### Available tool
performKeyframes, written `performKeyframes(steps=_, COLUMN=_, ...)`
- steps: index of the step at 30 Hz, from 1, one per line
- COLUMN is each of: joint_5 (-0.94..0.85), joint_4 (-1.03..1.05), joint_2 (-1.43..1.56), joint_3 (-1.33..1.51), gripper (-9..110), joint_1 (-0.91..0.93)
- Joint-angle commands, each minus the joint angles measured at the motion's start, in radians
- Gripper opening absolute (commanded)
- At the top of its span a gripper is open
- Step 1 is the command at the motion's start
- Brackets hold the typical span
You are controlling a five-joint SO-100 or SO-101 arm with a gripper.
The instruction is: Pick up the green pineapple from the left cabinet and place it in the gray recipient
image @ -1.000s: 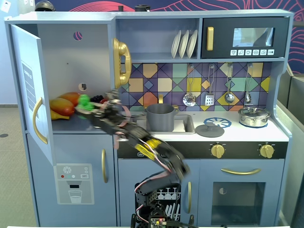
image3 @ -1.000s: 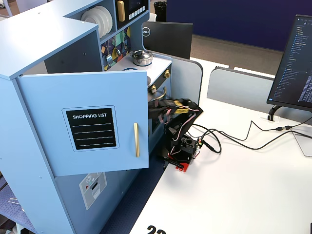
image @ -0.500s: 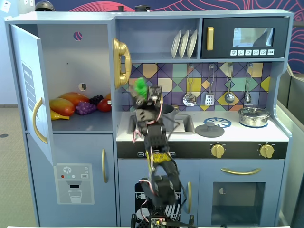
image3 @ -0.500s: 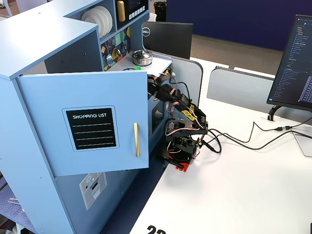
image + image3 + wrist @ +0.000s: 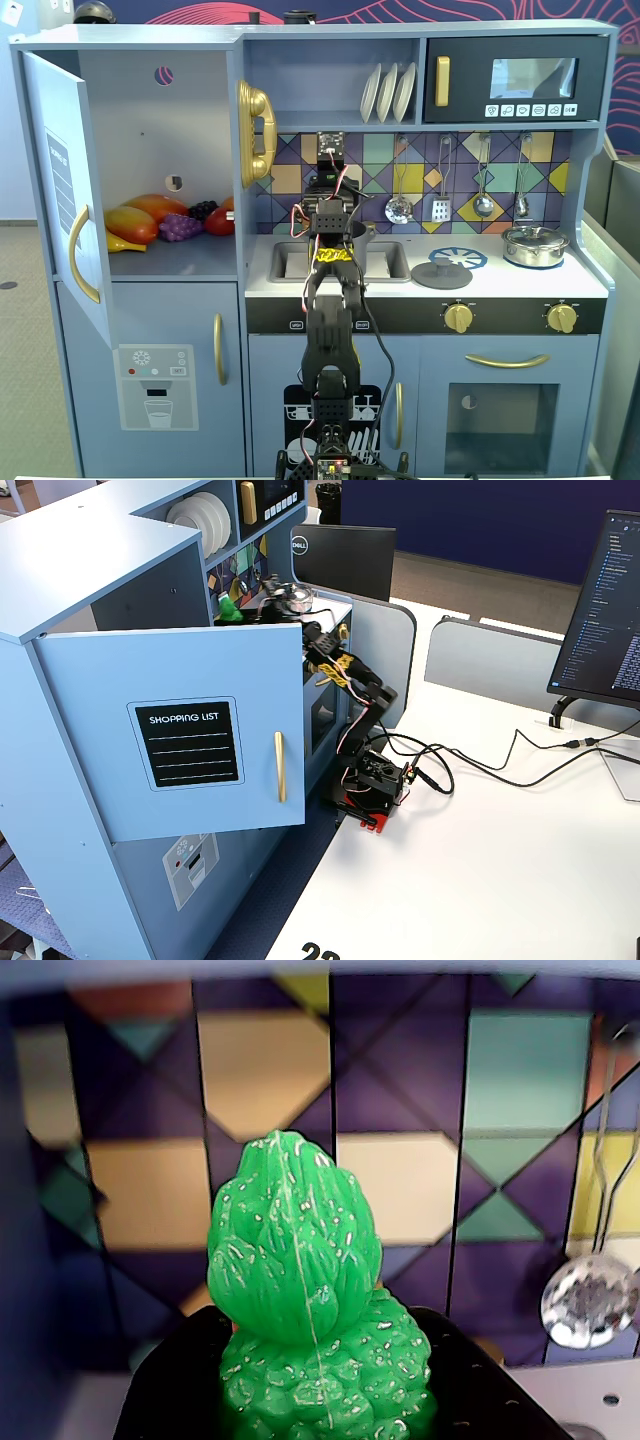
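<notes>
In the wrist view the green pineapple (image 5: 295,1250) fills the middle, leafy top up, with the black jaws of my gripper (image 5: 325,1370) shut on its bumpy body. Behind it is the tiled backsplash. In a fixed view the gripper (image 5: 329,190) is raised over the sink, right of the left cabinet (image 5: 150,110), and the arm hides the pineapple. In another fixed view the pineapple (image 5: 229,609) shows above the open door's top edge. A dark-gray edge behind the arm at the sink (image 5: 368,233) may be the gray recipient; the arm hides most of it.
The cabinet door (image 5: 60,170) stands open, with a mango (image 5: 132,224), purple grapes (image 5: 180,228) and other fruit on the shelf. A flat gray lid (image 5: 441,275) and a shiny silver pot (image 5: 535,245) sit on the counter. Utensils (image 5: 400,208) hang on the backsplash.
</notes>
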Motion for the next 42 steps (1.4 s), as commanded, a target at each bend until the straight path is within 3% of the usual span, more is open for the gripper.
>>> performKeyframes(steps=1, joint_5=-0.029, joint_4=0.04, joint_2=-0.081, joint_3=-0.117, gripper=0, joint_1=0.038)
performKeyframes(steps=5, joint_5=-0.038, joint_4=0.075, joint_2=-0.126, joint_3=-0.124, gripper=2, joint_1=0.074)
performKeyframes(steps=6, joint_5=-0.02, joint_4=0.077, joint_2=-0.13, joint_3=-0.124, gripper=7, joint_1=0.083)
performKeyframes(steps=9, joint_5=-0.086, joint_4=0.143, joint_2=-0.129, joint_3=-0.124, gripper=35, joint_1=0.112)
performKeyframes(steps=18, joint_5=-0.031, joint_4=0.181, joint_2=-0.075, joint_3=-0.192, gripper=42, joint_1=0.11)
performKeyframes(steps=22, joint_5=-0.028, joint_4=0.288, joint_2=0.048, joint_3=-0.196, gripper=41, joint_1=0.086)
performKeyframes(steps=26, joint_5=-0.034, joint_4=0.537, joint_2=0.285, joint_3=-0.104, gripper=37, joint_1=0.032)
performKeyframes(steps=33, joint_5=-0.12, joint_4=0.847, joint_2=0.811, joint_3=0.56, gripper=24, joint_1=0.032)
performKeyframes(steps=37, joint_5=-0.074, joint_4=0.836, joint_2=0.956, joint_3=0.943, gripper=16, joint_1=0.008)
performKeyframes(steps=42, joint_5=0.006, joint_4=0.537, joint_2=0.873, joint_3=1.279, gripper=10, joint_1=-0.02)
